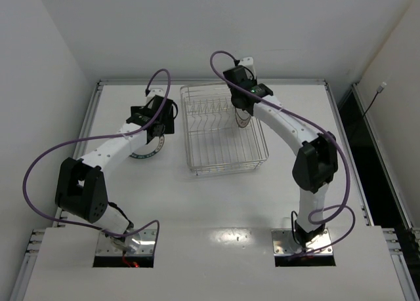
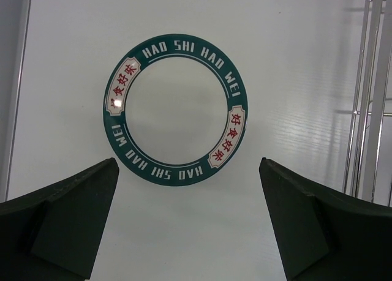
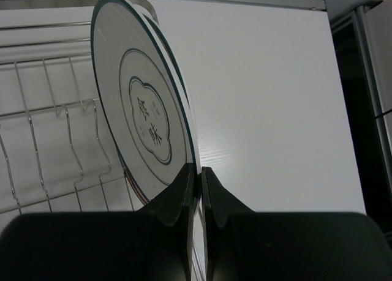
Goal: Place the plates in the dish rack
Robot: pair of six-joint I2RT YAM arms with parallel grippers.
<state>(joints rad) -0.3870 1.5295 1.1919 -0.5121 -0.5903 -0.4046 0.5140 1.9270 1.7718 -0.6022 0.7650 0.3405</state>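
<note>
A white plate with a dark green lettered rim (image 2: 176,41) lies flat on the table left of the dish rack, and part of its rim shows in the top view (image 1: 148,153). My left gripper (image 2: 188,198) is open and empty, hovering just above its near edge (image 1: 156,119). My right gripper (image 3: 197,171) is shut on the rim of a dark-rimmed plate with a small central motif (image 3: 144,119). It holds the plate upright on edge over the far right part of the silver wire dish rack (image 1: 223,158), beside the tines (image 3: 67,134). The orange sunburst plate is mostly hidden behind the held plate.
The rack's wire side (image 2: 367,97) stands close on the right of the left gripper. A metal rail (image 1: 210,82) runs along the table's far edge. Purple cables loop above both arms.
</note>
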